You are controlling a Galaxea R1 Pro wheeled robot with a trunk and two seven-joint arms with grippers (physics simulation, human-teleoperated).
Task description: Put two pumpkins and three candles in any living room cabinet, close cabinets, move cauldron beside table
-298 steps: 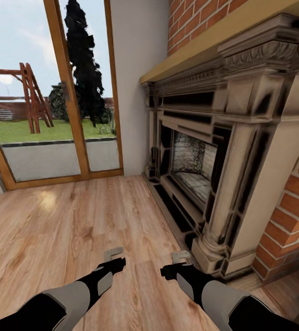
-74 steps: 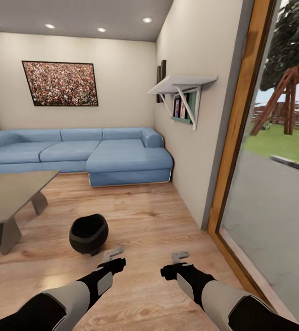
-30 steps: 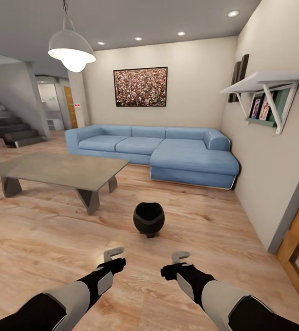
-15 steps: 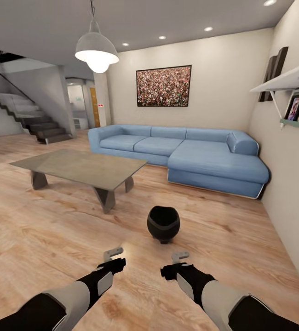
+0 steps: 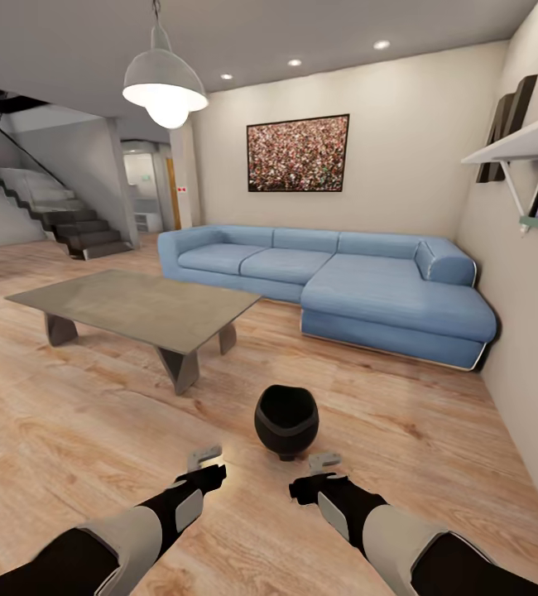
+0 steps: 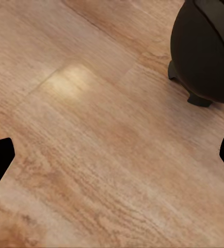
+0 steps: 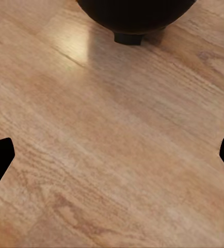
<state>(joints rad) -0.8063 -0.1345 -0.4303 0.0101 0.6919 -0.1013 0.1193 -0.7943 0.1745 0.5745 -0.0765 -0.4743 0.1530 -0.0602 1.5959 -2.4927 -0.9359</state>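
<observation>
Cam moved closer: cauldron (image 5: 286, 420) on wood floor (image 5: 87, 430) nr table (image 5: 136, 306); end effectors wide apart, empty.

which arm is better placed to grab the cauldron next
Right, by a small margin. The cauldron stands on the floor just ahead, nearer the right gripper than the left gripper. Both are open and empty.
</observation>
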